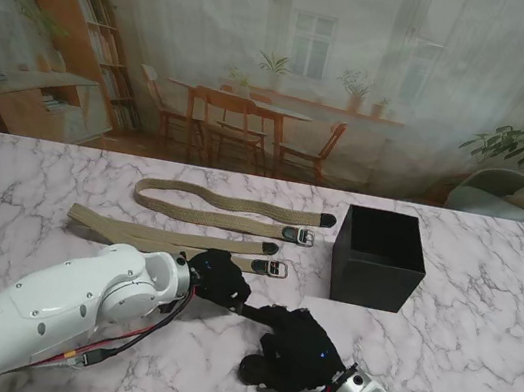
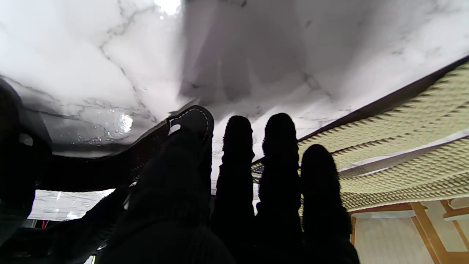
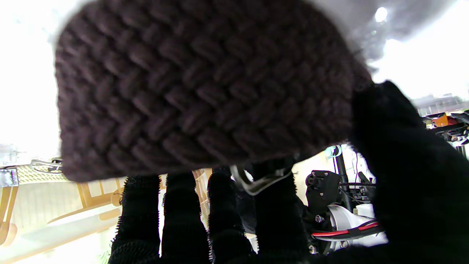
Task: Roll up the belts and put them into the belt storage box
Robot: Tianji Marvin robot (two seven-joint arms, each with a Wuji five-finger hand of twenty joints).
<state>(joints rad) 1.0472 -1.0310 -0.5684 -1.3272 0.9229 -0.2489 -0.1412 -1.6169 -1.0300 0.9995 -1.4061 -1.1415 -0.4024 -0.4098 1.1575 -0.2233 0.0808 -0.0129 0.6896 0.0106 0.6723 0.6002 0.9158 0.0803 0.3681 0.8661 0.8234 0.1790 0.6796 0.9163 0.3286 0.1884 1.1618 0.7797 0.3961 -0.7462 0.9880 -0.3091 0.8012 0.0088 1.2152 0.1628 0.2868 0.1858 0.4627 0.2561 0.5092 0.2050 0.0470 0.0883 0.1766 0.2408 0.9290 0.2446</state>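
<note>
On my left, the nearer tan woven belt [image 1: 168,236] lies flat, doubled on itself, with my left hand [image 1: 219,277] at its buckle end; whether those fingers [image 2: 238,146] grip anything I cannot tell. The farther tan belt [image 1: 229,211] lies untouched beyond it. A dark brown braided belt [image 3: 205,91] runs from the left hand to my right hand [image 1: 295,352], whose fingers curl around it. The black storage box [image 1: 378,258] stands open, farther right.

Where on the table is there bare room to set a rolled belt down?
Bare marble lies right of the black box and along the table's left edge. It is crowded around the two tan belts and both hands.
</note>
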